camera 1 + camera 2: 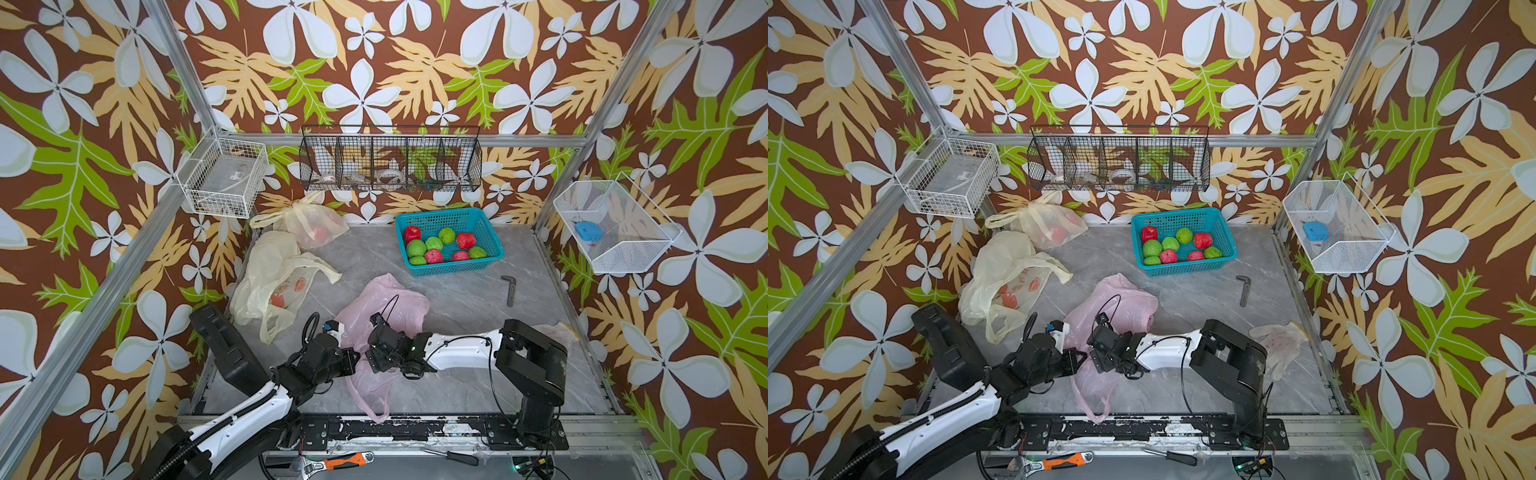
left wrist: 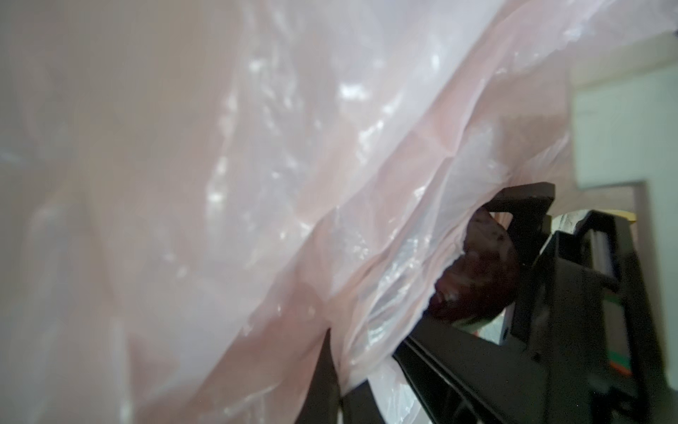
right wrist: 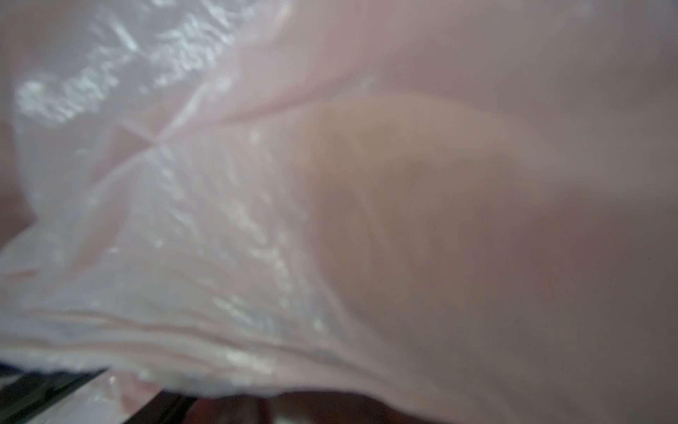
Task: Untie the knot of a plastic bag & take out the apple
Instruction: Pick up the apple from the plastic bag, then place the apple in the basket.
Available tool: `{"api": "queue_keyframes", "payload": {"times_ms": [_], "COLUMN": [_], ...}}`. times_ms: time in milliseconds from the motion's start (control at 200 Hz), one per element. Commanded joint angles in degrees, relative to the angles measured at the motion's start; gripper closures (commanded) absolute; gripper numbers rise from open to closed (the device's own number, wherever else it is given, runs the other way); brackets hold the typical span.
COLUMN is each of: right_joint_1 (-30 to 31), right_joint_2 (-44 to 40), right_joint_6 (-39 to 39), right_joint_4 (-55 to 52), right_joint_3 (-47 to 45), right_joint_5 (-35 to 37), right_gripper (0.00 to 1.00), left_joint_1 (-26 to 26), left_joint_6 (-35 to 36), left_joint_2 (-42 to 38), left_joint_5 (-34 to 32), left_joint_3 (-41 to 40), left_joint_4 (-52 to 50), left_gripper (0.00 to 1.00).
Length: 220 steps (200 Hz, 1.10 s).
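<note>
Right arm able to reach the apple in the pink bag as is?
Likely yes: the left gripper, jaws shut, holds pink bag film lifted; the apple shows bare beside the right gripper.

Nearly all I get from the right wrist view is a blurred pink bag (image 3: 220, 220) pressed against the lens. In both top views its film lies beneath the tips of the left gripper (image 1: 353, 359) and right gripper (image 1: 372, 357). The left wrist view shows only part of a dark red lump (image 2: 477, 279) behind the bag's edge, too murky to name, and the bits in the black wire basket (image 1: 390, 158) are too small to tell.
</note>
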Motion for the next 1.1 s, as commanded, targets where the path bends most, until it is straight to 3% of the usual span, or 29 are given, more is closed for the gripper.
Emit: {"api": "queue_keyframes", "payload": {"times_ms": [0,320,480,636,786,861,976,1096], "right_joint_1": [0.33,3.15,4.03,3.27,-1.47,-4.61,-13.62,-22.85], "right_joint_2": [-1.93,-9.61,-12.64,-19.92,-24.09,-26.24,-26.45,-22.41], "right_joint_6": [-0.59,-5.59,-6.13,-10.03,-15.4,-18.92,-20.22,-20.09], "right_joint_4": [0.02,0.2,-3.09,4.37,0.55,3.87,11.99,13.25], "right_joint_3": [-0.34,0.73,2.33,-1.47,2.27,0.94,-1.94,2.37], "right_joint_5": [0.31,6.9,8.11,5.71,9.23,10.87,6.7,3.02], "right_gripper": [0.16,0.4,0.43,0.44,0.45,0.44,0.44,0.43], "left_joint_1": [0.09,0.09,0.09,0.09,0.2,0.18,0.14,0.18], "left_joint_6": [0.06,0.55,1.04,2.21,3.48,3.58,4.29,3.01], "left_joint_2": [0.29,-1.13,-0.24,0.73,3.46,3.18,3.18,1.35], "left_joint_5": [0.73,-0.64,-1.42,-5.23,-6.26,-6.38,-6.43,-4.91], "left_joint_3": [0.31,0.49,2.28,0.41,4.15,4.13,4.14,5.03], "left_joint_4": [3.3,3.09,0.87,3.9,0.49,1.23,1.09,-1.73], "left_gripper": [1.0,1.0,1.0,1.0,1.0,1.0,1.0,1.0]}}
